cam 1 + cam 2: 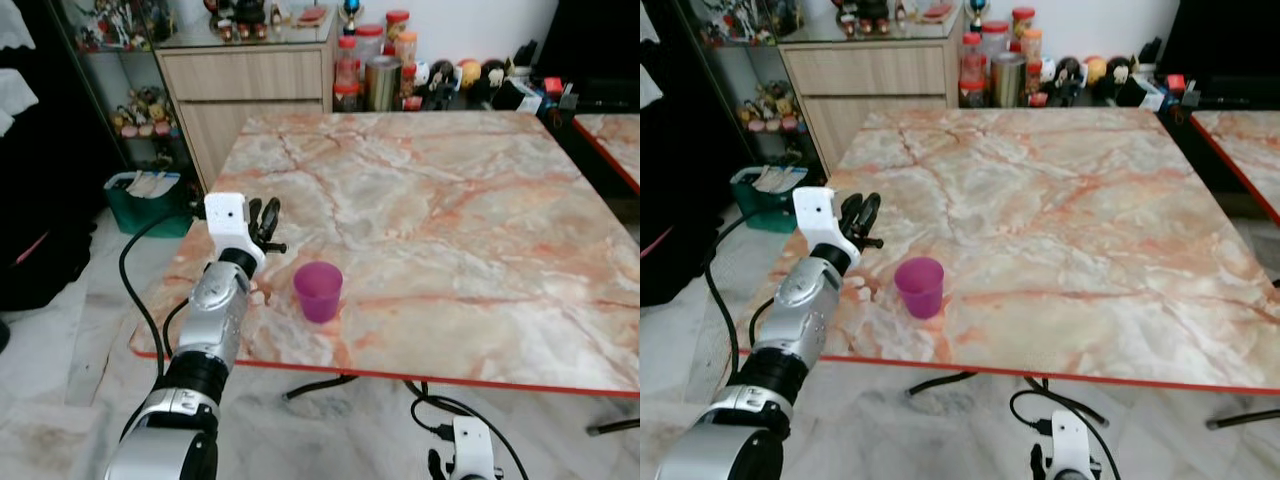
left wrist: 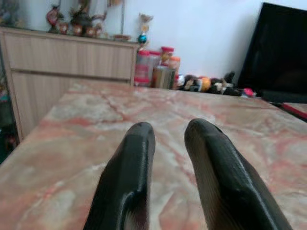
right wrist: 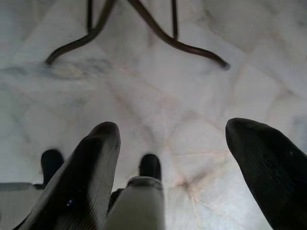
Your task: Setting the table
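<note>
Honestly, watch that cup: it sits close to the table front edge, just right of your left gripper, which is empty with fingers slightly parted. Swing the arm sideways and you'll knock it off (right gripper hangs spread over the floor).

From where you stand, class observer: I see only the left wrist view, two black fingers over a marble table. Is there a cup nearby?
Observer: Yes, a purple cup stands upright near the table's front edge, to the right of the left gripper, apart from it.
Operator: Is it holding anything?
Observer: No, its fingers are slightly parted, empty.
Operator: And the right gripper?
Observer: The right gripper hangs below table level, open, over the floor.
</note>
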`<state>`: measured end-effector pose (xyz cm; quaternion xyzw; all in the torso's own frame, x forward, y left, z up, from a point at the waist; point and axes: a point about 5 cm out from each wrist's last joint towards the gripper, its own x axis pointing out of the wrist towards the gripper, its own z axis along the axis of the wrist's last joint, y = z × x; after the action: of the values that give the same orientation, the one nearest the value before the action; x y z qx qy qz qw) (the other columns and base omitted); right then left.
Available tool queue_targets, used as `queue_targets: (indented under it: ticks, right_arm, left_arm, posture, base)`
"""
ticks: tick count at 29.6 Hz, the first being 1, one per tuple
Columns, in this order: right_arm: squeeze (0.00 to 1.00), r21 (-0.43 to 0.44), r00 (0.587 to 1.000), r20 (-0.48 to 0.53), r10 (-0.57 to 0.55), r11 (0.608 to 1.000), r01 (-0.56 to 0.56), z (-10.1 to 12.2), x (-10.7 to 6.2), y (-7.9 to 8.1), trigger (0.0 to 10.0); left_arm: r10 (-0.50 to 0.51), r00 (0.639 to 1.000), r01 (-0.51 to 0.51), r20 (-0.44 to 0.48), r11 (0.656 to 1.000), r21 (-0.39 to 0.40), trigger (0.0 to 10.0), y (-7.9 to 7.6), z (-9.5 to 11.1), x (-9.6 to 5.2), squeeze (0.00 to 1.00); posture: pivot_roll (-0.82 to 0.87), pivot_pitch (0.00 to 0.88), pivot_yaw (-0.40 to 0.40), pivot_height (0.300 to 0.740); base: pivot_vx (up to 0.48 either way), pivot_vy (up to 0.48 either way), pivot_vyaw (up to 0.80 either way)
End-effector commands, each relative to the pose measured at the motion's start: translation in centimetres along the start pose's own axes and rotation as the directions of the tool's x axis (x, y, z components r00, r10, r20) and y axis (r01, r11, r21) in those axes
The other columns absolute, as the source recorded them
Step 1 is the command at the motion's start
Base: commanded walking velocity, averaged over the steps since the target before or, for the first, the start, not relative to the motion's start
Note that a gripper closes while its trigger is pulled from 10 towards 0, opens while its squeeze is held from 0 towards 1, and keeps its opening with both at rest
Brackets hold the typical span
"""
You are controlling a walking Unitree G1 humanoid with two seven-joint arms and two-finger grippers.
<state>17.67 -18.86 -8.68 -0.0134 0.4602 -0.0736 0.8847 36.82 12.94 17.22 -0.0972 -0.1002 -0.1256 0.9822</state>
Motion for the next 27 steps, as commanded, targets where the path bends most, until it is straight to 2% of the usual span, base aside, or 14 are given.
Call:
queue_targets:
  ticks: [1, 5, 10, 12, 13, 17, 19, 21, 27]
  right_arm:
    - [0.00, 0.012, 1.000, -0.008, -0.010, 1.000, 0.010, -0.2, 0.0, -0.1, 10.0]
    - [0.00, 0.014, 1.000, -0.015, -0.017, 1.000, 0.017, -0.4, -0.1, -0.3, 10.0]
    - [0.00, 0.018, 1.000, -0.013, -0.019, 1.000, 0.019, -0.4, -0.1, -0.3, 10.0]
    - [0.00, 0.020, 1.000, -0.009, -0.021, 1.000, 0.021, -0.2, 0.0, -0.3, 10.0]
    - [0.00, 0.022, 1.000, -0.008, -0.022, 0.999, 0.022, -0.1, 0.0, -0.4, 10.0]
    - [0.00, 0.019, 1.000, -0.007, -0.021, 1.000, 0.021, -0.1, 0.0, -0.4, 10.0]
    - [0.00, 0.020, 1.000, -0.006, -0.022, 1.000, 0.022, 0.0, 0.0, -0.4, 10.0]
    - [0.00, 0.018, 1.000, -0.004, -0.021, 1.000, 0.021, 0.0, 0.0, -0.4, 10.0]
    - [0.00, 0.010, 1.000, -0.003, -0.017, 1.000, 0.017, 0.1, 0.0, -0.3, 10.0]
  left_arm:
    - [-0.028, 1.000, 0.028, 0.011, 1.000, 0.011, 10.0, 0.1, 1.1, 0.1, 1.00]
    - [-0.165, 0.970, 0.180, -0.177, 0.981, 0.075, 10.0, -0.7, 0.7, -0.2, 1.00]
    - [-0.203, 0.951, 0.227, -0.233, 0.971, 0.077, 10.0, -1.0, 0.7, -0.5, 1.00]
    - [-0.257, 0.923, 0.291, -0.287, 0.953, 0.081, 10.0, -1.5, 0.7, -0.8, 1.00]
    - [-0.293, 0.902, 0.330, -0.317, 0.941, 0.070, 10.0, -1.9, 0.5, -1.0, 0.00]
    - [-0.302, 0.883, 0.345, -0.361, 0.937, 0.059, 10.0, -2.2, -0.2, -1.4, 0.00]
    - [-0.313, 0.873, 0.347, -0.374, 0.938, 0.025, 10.0, -2.6, -0.9, -1.5, 0.00]
    - [-0.337, 0.849, 0.366, -0.407, 0.931, -0.008, 10.0, -3.4, -1.8, -1.9, 0.00]
    - [-0.334, 0.829, 0.372, -0.448, 0.928, -0.003, 10.0, -4.4, -2.6, -2.1, 0.00]
  posture:
    - [0.02, 0.000, 0.049, 0.740]
    - [0.02, 0.000, 0.049, 0.740]
    - [0.02, 0.000, 0.052, 0.740]
    - [0.02, 0.000, 0.052, 0.740]
    - [0.02, 0.000, 0.052, 0.740]
    - [0.02, 0.000, 0.052, 0.740]
    - [0.02, 0.000, 0.053, 0.740]
    - [0.01, 0.000, 0.055, 0.740]
    - [0.02, 0.000, 0.051, 0.740]
  base:
    - [0.000, 0.000, 0.00]
    - [0.000, 0.000, 0.00]
    - [0.000, 0.000, 0.00]
    - [0.000, 0.000, 0.00]
    - [0.000, 0.000, 0.00]
    - [0.000, 0.000, 0.00]
    - [0.000, 0.000, 0.00]
    - [0.000, 0.000, 0.00]
    - [0.000, 0.000, 0.00]
